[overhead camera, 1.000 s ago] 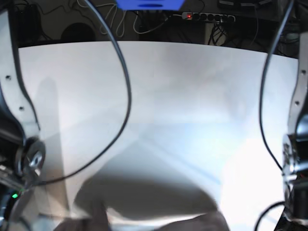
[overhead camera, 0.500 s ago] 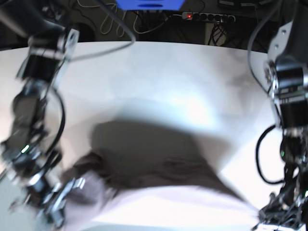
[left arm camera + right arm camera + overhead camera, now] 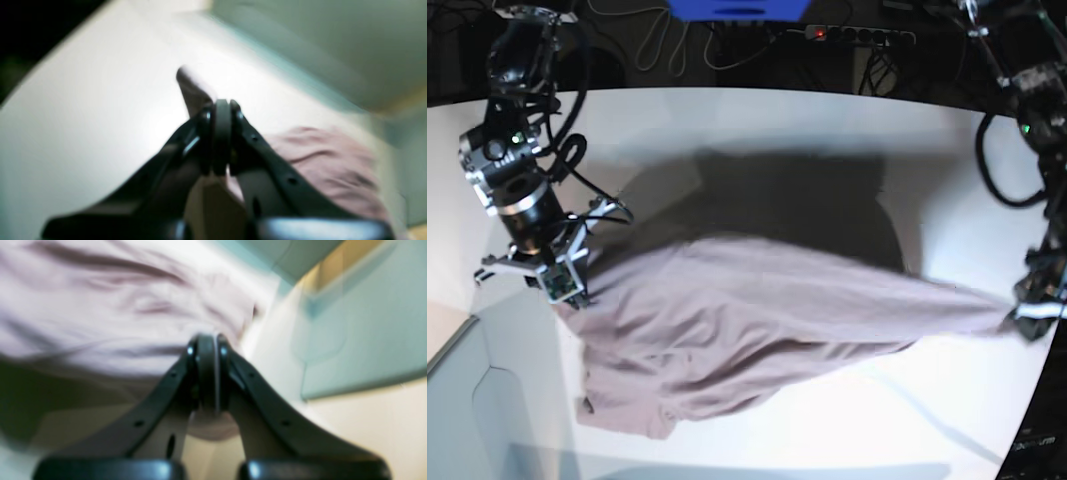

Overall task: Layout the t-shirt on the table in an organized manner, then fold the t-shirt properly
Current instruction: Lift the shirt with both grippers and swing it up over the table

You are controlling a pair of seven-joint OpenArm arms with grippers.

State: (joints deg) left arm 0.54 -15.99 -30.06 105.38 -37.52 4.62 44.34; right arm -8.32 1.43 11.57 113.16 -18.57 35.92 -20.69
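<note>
T-shirt (image 3: 757,310), soft, light and limp, sags between left tool (image 3: 1031,312) and right tool (image 3: 562,283), both pinching its edges above the desk (image 3: 757,120).

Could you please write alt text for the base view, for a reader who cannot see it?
A dusty mauve t-shirt hangs stretched between two robot arms above a white table, casting a dark shadow. The right gripper pinches it at the picture's left, the left gripper at the far right; the jaws are shut on cloth.

A black power strip (image 3: 859,35) with a red light lies among cables (image 3: 667,45) behind a blue object (image 3: 739,8).
</note>
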